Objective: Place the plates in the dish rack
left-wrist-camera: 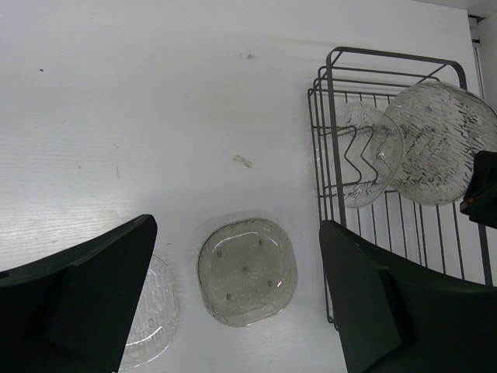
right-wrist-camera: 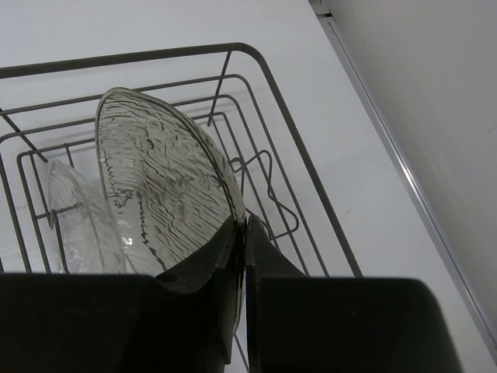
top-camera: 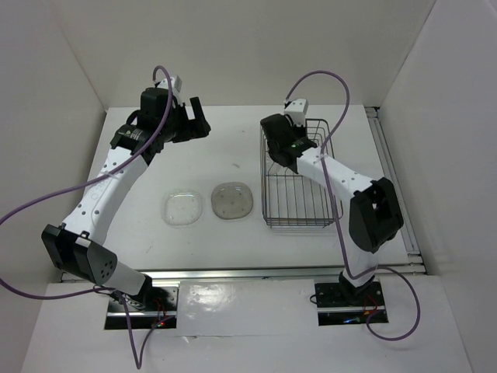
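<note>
A greyish speckled plate (top-camera: 232, 200) and a clear plate (top-camera: 183, 208) lie flat on the table left of the dish rack (top-camera: 330, 148). In the left wrist view the greyish plate (left-wrist-camera: 247, 270) lies below my open, empty left gripper (left-wrist-camera: 237, 225), and the clear plate (left-wrist-camera: 151, 311) is partly hidden by the left finger. My left gripper (top-camera: 194, 120) hovers high at the back left. My right gripper (right-wrist-camera: 245, 225) is shut on the edge of a clear textured plate (right-wrist-camera: 163, 186), held upright inside the rack (right-wrist-camera: 287, 132) beside another translucent plate (right-wrist-camera: 78, 225) standing between the prongs.
The rack (left-wrist-camera: 334, 116) stands on the right half of the table, near a metal rail (top-camera: 392, 179) at the right edge. White walls enclose the table at the back and sides. A small scrap (left-wrist-camera: 243, 161) lies on the table.
</note>
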Tool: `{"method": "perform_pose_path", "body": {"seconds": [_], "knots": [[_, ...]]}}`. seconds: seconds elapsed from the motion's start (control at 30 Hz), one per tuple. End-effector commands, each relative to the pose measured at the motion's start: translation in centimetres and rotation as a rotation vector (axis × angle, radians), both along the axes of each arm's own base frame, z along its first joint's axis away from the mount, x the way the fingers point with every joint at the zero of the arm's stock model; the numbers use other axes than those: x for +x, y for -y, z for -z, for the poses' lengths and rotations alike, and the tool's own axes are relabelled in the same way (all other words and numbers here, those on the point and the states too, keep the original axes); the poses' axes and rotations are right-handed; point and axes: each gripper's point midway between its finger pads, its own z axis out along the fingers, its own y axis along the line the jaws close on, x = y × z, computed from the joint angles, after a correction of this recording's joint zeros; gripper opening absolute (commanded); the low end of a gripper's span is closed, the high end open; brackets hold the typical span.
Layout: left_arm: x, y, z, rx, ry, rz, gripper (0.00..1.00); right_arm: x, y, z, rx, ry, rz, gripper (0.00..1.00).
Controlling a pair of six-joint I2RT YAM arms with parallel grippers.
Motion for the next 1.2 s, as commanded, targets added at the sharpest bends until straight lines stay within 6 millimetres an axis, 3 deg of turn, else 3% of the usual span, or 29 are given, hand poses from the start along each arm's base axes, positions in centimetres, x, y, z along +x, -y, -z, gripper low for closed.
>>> {"method": "perform_pose_path", "body": {"seconds": [0.0,0.23,0.43,0.67,0.87,0.93,1.0,1.03,1.07,1.1,1.17], "knots": [[0.4,-0.1,-1.6,0.008,0.05,0.002,1.0,0.9,-1.4,-1.6,0.039,0.081,0.017,0.0],[0.3,0.1,-1.6,0.004,0.049,0.01,1.0,1.4,-2.6,-0.4,0.021,0.064,0.025,0.04],[0.3,0.0,-1.6,0.011,0.051,0.015,1.0,1.8,-3.3,0.4,0.04,0.046,0.001,0.35],[0.6,-0.1,-1.2,0.019,0.044,0.005,1.0,2.4,-4.4,1.1,0.079,0.038,-0.043,0.39],[0.9,0.0,-0.4,0.025,0.026,0.006,1.0,3.8,-5.2,0.4,0.17,0.033,-0.143,0.55],[0.9,0.0,-0.4,0.025,0.026,0.006,1.0,3.9,-6.3,-1.0,0.221,0.049,-0.213,0.66],[0.9,-0.6,-0.1,0.045,0.013,-0.021,1.0,3.5,-7.0,-4.7,0.285,0.126,-0.274,0.71],[0.8,-0.9,0.1,0.056,0.005,-0.034,1.0,2.9,-8.0,-5.4,0.328,0.121,-0.346,0.73],[0.2,-1.3,1.6,0.075,-0.057,-0.053,1.0,2.4,-8.7,-7.2,0.361,0.157,-0.386,0.74],[-0.1,-1.6,2.8,0.078,-0.103,-0.074,1.0,1.1,-8.3,-10.3,0.396,0.213,-0.416,0.77],[-1.6,-2.6,4.7,0.086,-0.187,-0.116,1.0,-1.1,-10.1,-13.0,0.45,0.241,-0.525,0.86]]}}
